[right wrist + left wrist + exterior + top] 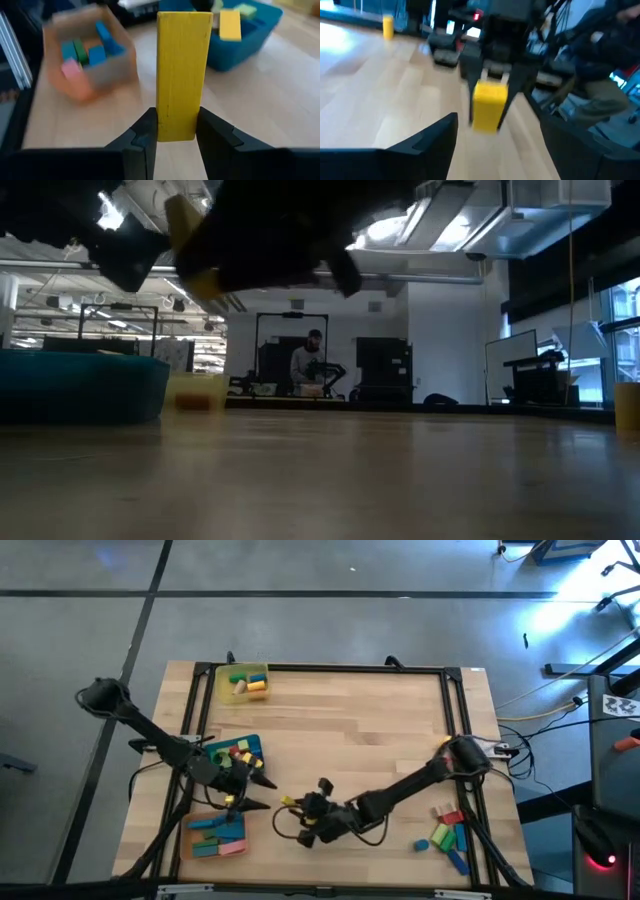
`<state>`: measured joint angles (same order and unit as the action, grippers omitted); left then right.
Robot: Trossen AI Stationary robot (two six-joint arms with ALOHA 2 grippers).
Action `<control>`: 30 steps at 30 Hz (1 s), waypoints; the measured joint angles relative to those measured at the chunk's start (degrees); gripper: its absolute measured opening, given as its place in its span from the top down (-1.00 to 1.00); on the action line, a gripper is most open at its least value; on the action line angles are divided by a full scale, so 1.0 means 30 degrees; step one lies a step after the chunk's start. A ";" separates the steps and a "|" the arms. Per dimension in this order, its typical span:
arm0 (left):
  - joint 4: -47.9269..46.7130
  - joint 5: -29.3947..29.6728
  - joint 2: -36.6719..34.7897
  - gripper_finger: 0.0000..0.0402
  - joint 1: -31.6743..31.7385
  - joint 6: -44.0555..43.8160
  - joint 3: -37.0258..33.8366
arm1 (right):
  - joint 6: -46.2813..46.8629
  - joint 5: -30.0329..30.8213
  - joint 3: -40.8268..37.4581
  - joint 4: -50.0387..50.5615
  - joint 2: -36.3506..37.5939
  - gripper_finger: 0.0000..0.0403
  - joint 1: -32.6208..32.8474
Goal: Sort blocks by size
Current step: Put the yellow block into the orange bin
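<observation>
Right hand (175,135): clamped on the lower end of a long yellow block (181,70), held upright above the bench (380,730), probably lifted for carrying to a tray.

Left hand (258,792): fingers spread wide, empty, just across from the right hand and facing the block, perhaps to receive it.

Beyond the block: orange tray (87,55) with long blocks; blue tray (250,35) with others.

Unsorted blocks (447,835): well behind the right hand, near its arm's base.

Writing: none legible.

The right hand (296,808) holds a block (288,802) between two trays (232,752) — more blocks (447,832) far right.
</observation>
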<state>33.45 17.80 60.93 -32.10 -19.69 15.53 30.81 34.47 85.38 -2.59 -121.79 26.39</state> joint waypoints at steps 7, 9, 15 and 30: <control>0.3296 0.0213 0.2051 -0.30 0.0415 0.0818 0.0000 | -0.1357 0.0025 0.0000 -0.3051 -0.0658 0.44 -0.0634; 0.3678 0.0359 0.2565 -0.30 0.0490 0.1021 0.0074 | -0.1664 0.0093 -0.0007 -0.3452 -0.0674 0.44 -0.0618; 0.4366 0.0377 0.3580 -0.30 0.0638 0.1790 0.0772 | -0.2153 0.0332 -0.0007 -0.3850 -0.0674 0.44 -0.0685; 0.3511 0.0343 0.3876 0.54 0.0619 0.2581 0.0998 | -0.3376 0.0325 -0.0002 -0.5157 -0.0674 0.38 -0.0692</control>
<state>43.99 18.83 72.55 -30.24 -11.95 18.52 20.68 35.44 85.38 -18.06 -123.81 24.32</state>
